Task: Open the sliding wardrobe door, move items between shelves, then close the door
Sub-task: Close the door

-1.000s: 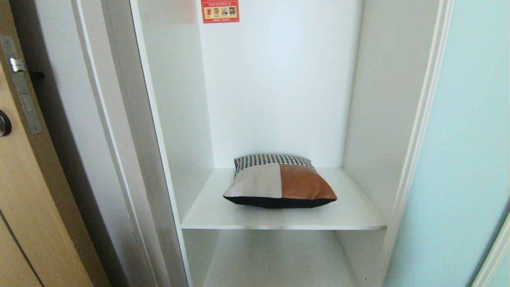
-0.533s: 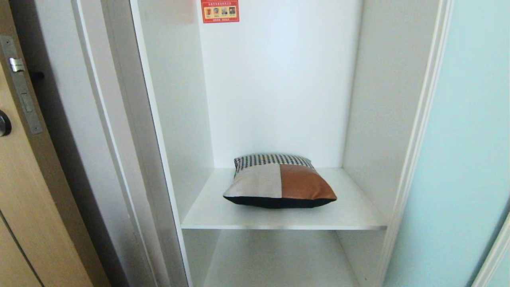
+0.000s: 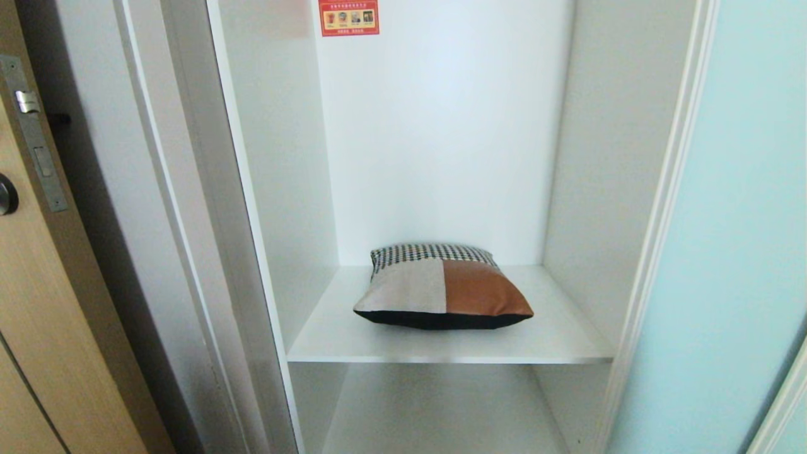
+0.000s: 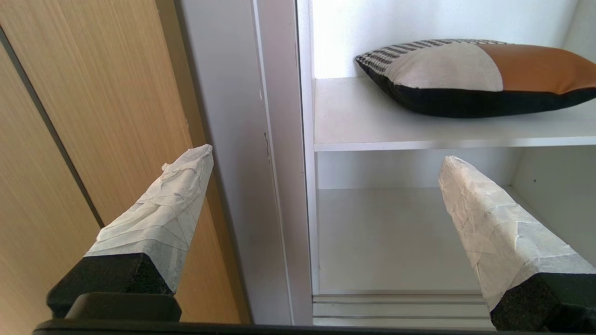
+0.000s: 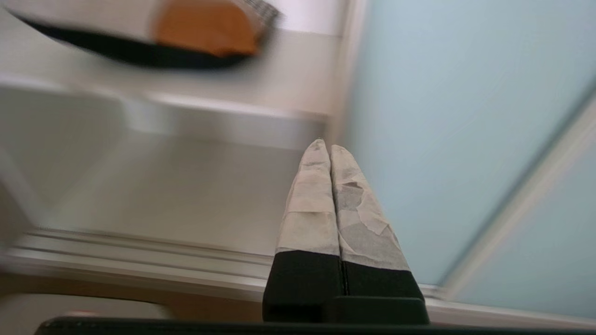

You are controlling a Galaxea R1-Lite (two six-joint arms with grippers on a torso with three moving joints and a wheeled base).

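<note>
The sliding wardrobe door (image 3: 744, 221), a pale aqua panel, stands slid to the right, leaving the white compartment uncovered. A patchwork cushion (image 3: 441, 287) in houndstooth, beige, tan-brown and black lies on the upper of two shelves (image 3: 555, 340); the lower shelf (image 3: 441, 410) is bare. Neither gripper shows in the head view. My left gripper (image 4: 326, 154) hangs open, low in front of the wardrobe's left frame, below the cushion (image 4: 465, 74). My right gripper (image 5: 328, 145) is shut on nothing, low by the door's (image 5: 442, 116) edge, under the cushion (image 5: 200, 28).
A light wooden door (image 3: 38, 315) with a metal latch plate stands to the left of the wardrobe. A red sticker (image 3: 348, 17) sits high on the back wall. The door's floor track (image 4: 396, 307) runs along the compartment's front.
</note>
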